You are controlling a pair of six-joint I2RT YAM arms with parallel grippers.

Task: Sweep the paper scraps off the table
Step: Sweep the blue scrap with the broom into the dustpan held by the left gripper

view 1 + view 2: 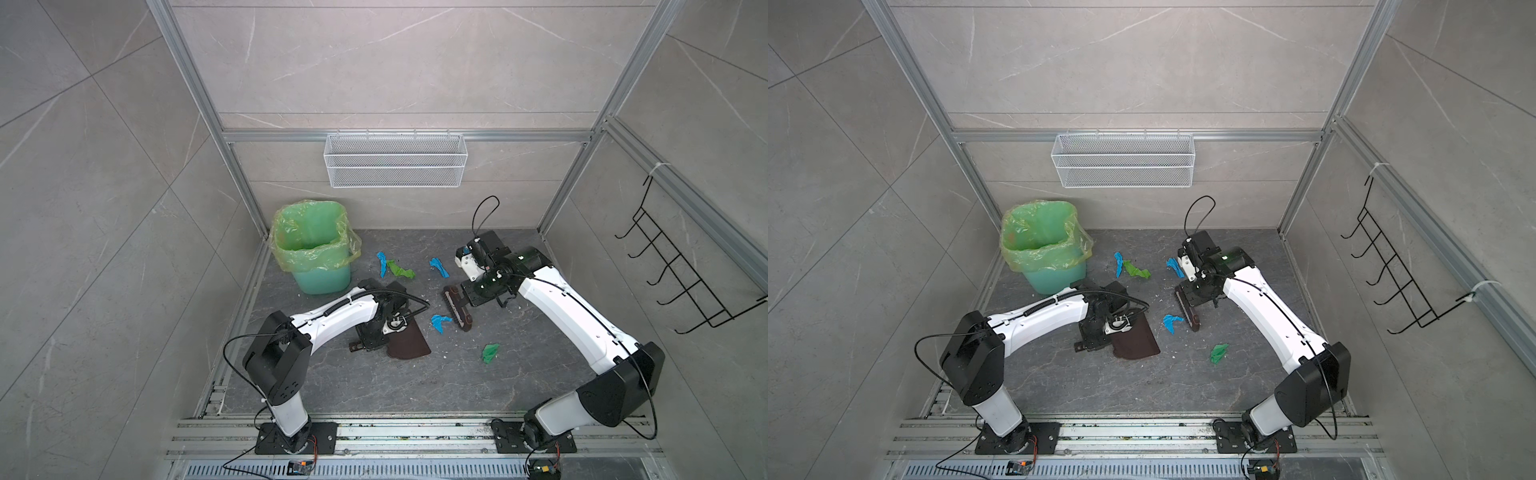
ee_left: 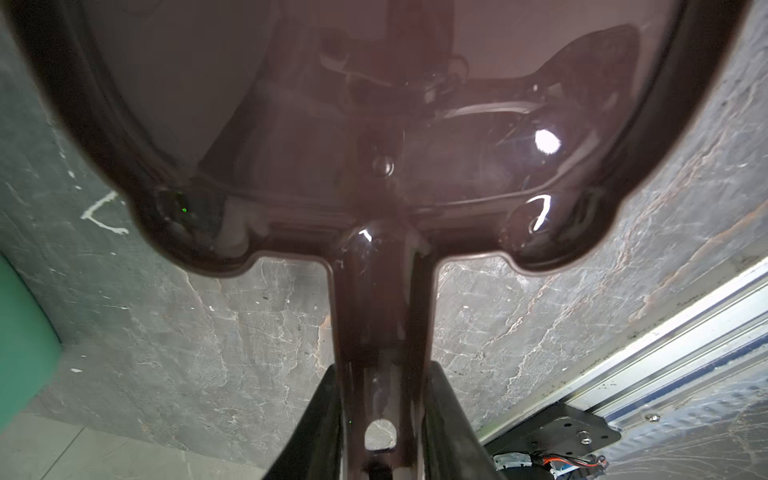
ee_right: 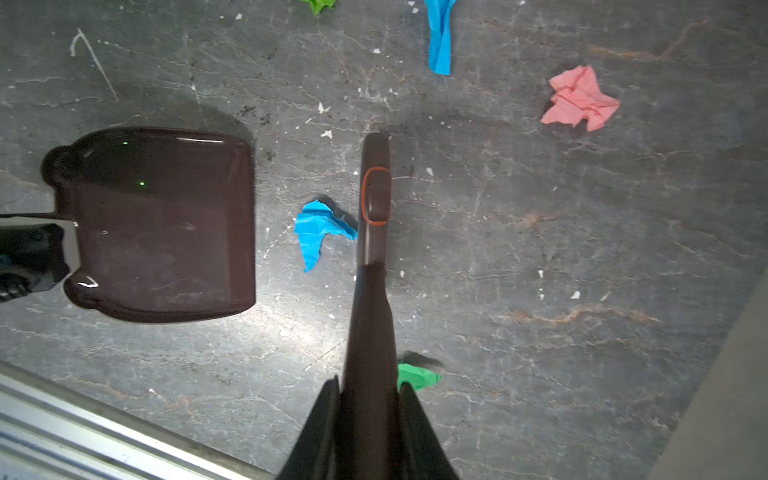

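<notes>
Looks like the sweep-into-the-pan step to me: left claw (image 2: 382, 409) is clamped on the dustpan (image 1: 409, 343) handle, pan flat on the tabletop (image 1: 374, 384), and right claw (image 3: 370, 415) is clamped on the brush (image 1: 457, 309) handle. A blue scrap (image 1: 439, 322) lies between them, just beside the brush. I'd guess the next move is dragging the brush toward the pan lip, since the other paper scraps (image 1: 490, 352) lie scattered further off, some near the bin (image 1: 320, 278).

Soft, even light from above fills both top views, shadows faint. Close to the left wrist camera the glossy dustpan (image 2: 291, 124) blurs and carries white glare spots; the table (image 3: 540, 249) is sharp, with a pale sheen
</notes>
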